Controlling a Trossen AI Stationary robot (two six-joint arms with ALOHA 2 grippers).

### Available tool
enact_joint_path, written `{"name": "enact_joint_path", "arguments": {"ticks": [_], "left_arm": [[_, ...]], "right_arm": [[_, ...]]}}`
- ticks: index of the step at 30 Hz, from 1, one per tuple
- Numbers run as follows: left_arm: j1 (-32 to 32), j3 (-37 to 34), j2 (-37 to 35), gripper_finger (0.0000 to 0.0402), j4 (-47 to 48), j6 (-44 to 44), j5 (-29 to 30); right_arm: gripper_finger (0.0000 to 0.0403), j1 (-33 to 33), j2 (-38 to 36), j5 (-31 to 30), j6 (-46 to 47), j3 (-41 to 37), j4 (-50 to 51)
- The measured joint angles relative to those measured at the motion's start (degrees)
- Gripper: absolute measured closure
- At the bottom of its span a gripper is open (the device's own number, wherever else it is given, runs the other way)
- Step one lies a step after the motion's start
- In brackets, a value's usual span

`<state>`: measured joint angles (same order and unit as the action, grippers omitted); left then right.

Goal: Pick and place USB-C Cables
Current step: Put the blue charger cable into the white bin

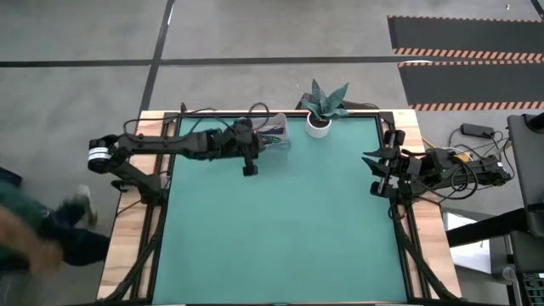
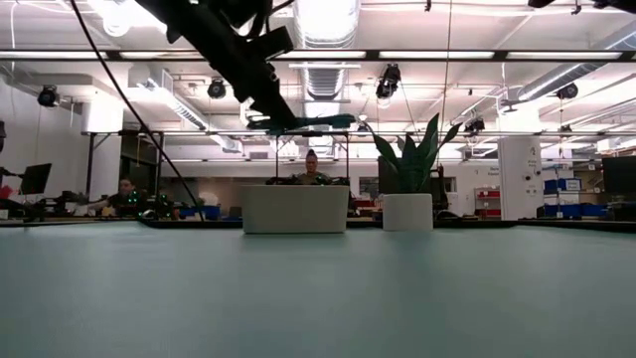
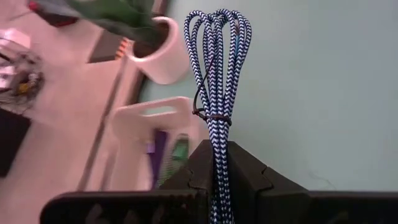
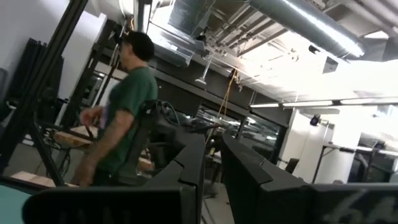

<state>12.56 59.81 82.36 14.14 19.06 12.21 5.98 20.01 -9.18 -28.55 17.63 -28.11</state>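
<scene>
My left gripper is shut on a blue-and-white braided USB-C cable bundle, high above the teal mat beside a white bin. In the low view the bundle sticks out level from the gripper, above the bin. A green bundle and a dark purple-blue one lie in the bin. My right gripper is open and empty at the table's right edge. My left gripper pinches the bundle between its two fingers at the end opposite the loops, just behind the thin tie. The fingers lie along the bundle. The bundle is lifted clear of the mat and sticks out level beyond the fingertips, looped end foremost.
A potted plant in a white pot stands at the far edge, right of the bin. The teal mat stretches to the near edge. People show in the room beyond the table, and one at the table's left.
</scene>
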Motion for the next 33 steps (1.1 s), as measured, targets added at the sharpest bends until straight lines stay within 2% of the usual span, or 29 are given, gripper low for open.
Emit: {"name": "enact_joint_path", "arguments": {"ticks": [11,24,28,33], "left_arm": [[7.2,2.3,0.1,0.0389,-0.2,6.7,-2.3],[14.5,2.3,0.3,0.0389,-0.6,8.6,-7.2],[15.3,2.8,2.4,0.0389,-1.5,8.9,-7.8],[15.6,6.4,8.7,0.0389,-1.5,11.3,-8.1]], "right_arm": [[0.036,0.0,0.0,0.0,3.9,0.0,0.9],[0.036,0.0,0.0,0.0,4.1,0.0,1.0],[0.036,0.0,0.0,0.0,4.1,0.0,0.9],[0.036,0.0,0.0,0.0,4.1,0.0,0.8]]}}
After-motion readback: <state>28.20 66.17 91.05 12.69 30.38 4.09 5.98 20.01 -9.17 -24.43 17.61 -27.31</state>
